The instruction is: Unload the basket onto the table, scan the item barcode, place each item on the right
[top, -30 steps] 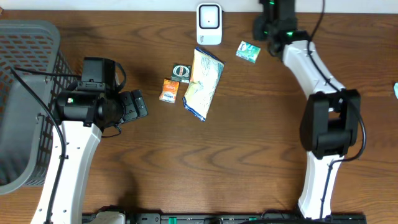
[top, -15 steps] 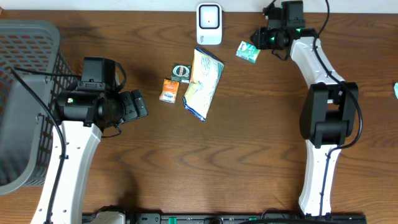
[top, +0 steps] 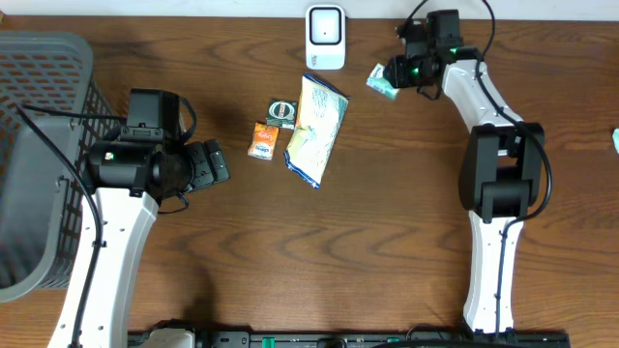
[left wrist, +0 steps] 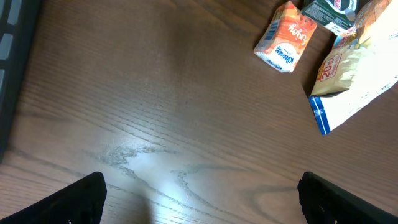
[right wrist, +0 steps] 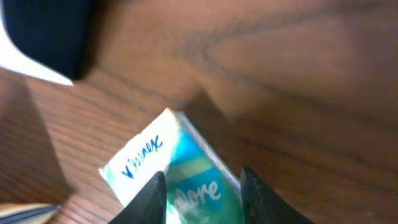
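We see the right tool [top: 392, 74] down at the green tissue pack [top: 377, 83], which lies on the bench [top: 387, 222] near the far edge, just right of the white scanner [top: 325, 37]. In the right wrist view its fingers [right wrist: 151, 198] straddle the pack. We cannot tell whether they clamp it or only flank it. The left tool [top: 215, 161] hangs wide apart over bare wood, holding nothing, beside the grey basket [top: 39, 145]. Mid-bench we note an orange packet [top: 262, 141], a small dark packet [top: 281, 113] and a yellow-and-blue bag [top: 316, 129], all close together.
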